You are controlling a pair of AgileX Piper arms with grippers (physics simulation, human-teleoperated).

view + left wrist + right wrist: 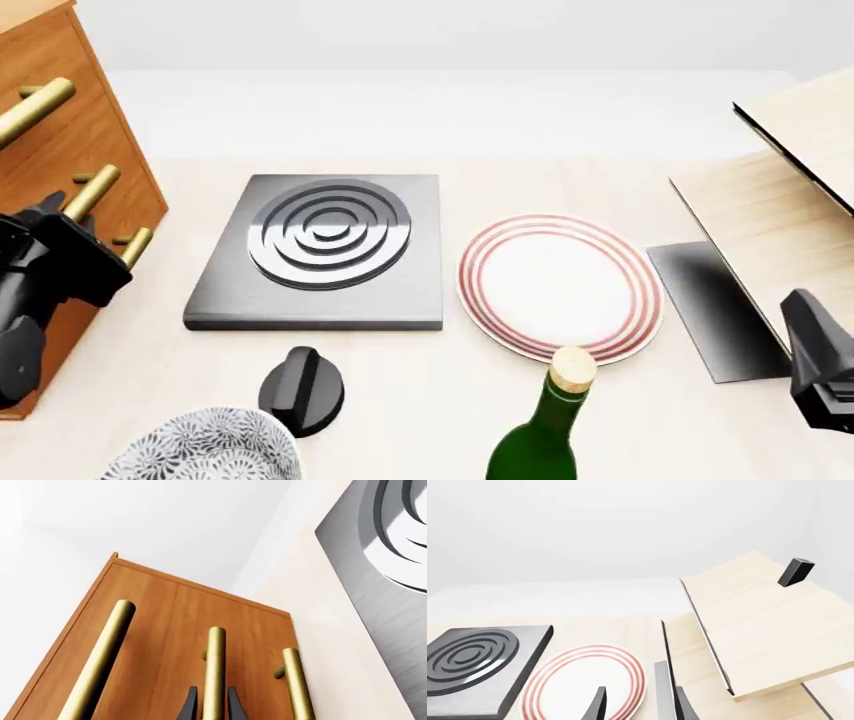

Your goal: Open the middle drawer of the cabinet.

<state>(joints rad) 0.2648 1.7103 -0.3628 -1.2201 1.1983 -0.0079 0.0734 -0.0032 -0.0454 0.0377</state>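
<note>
Straddling the middle drawer handle, left fingers look unclosed; right fingers wide.

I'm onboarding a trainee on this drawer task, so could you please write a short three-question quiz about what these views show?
1. True or false: the left gripper has its fingers on either side of the middle drawer's handle.
2. Which object lies between the black hob and the pale shelf boards in the front view? A) red-rimmed plate B) green bottle C) black knob
3. Fill in: the cabinet has ___ brass bar handles.

Key:
1. True: in the left wrist view the centre bar runs between the two dark fingers.
2. A, the red-rimmed plate.
3. Three.
</note>
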